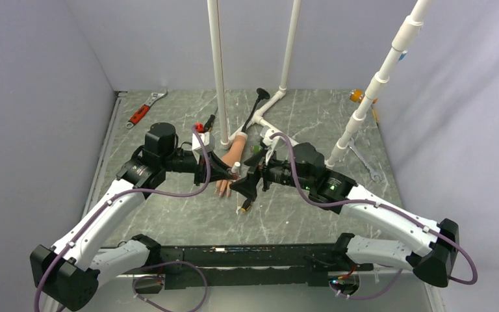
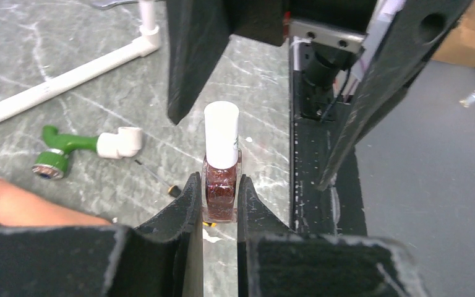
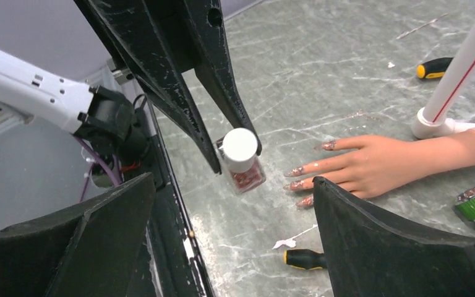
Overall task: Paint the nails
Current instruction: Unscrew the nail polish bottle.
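Note:
My left gripper (image 2: 219, 182) is shut on a small bottle of red glitter nail polish (image 2: 221, 189) with a white cap (image 2: 221, 133), and holds it upright above the table. The peach mannequin hand (image 3: 386, 162) lies palm down just behind the bottle. Its nails (image 3: 295, 171) carry patchy reddish glitter. My right gripper (image 3: 232, 185) is wide open, its jaws spread to either side of the bottle (image 3: 243, 167) and apart from it. In the top view both grippers, left (image 1: 224, 172) and right (image 1: 247, 185), meet over the hand's fingertips (image 1: 224, 188).
A small black-and-yellow screwdriver (image 3: 305, 258) lies near the fingers. A green-and-white pipe fitting (image 2: 62, 154) and a white PVC pipe (image 2: 68, 77) lie beyond. Upright PVC poles (image 1: 219, 71) stand behind the hand. A red wrench (image 1: 140, 115) lies at the back left.

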### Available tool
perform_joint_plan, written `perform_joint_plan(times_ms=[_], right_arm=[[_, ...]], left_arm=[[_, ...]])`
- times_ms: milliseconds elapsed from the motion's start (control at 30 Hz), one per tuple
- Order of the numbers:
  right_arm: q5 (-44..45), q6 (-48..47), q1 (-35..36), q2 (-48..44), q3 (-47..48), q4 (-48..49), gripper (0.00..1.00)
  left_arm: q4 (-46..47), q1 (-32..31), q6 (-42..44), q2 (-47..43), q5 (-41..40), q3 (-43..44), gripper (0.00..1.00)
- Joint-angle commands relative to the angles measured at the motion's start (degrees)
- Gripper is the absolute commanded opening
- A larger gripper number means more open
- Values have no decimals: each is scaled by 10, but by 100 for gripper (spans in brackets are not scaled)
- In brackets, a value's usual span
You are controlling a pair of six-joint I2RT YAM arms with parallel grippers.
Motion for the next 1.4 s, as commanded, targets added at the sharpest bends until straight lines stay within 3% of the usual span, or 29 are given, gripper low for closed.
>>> perform_joint_plan(times_ms=[0, 200, 433, 767, 1367], right_arm=[[48, 40, 0, -27, -23, 88, 100], [163, 124, -1, -48, -49, 138, 100], [205, 131, -1, -26, -5, 145, 99], [312, 152, 32, 51, 72, 113, 66], [361, 178, 55, 127, 134, 64, 48]], left_arm=[[36, -2, -11, -17, -75, 13, 0], [46, -3, -18, -30, -149, 6, 0], [48, -3, -26, -33, -194, 6, 0], [59, -2, -46, -35, -247, 2, 0], [60, -2, -48, -37, -250, 2, 0]])
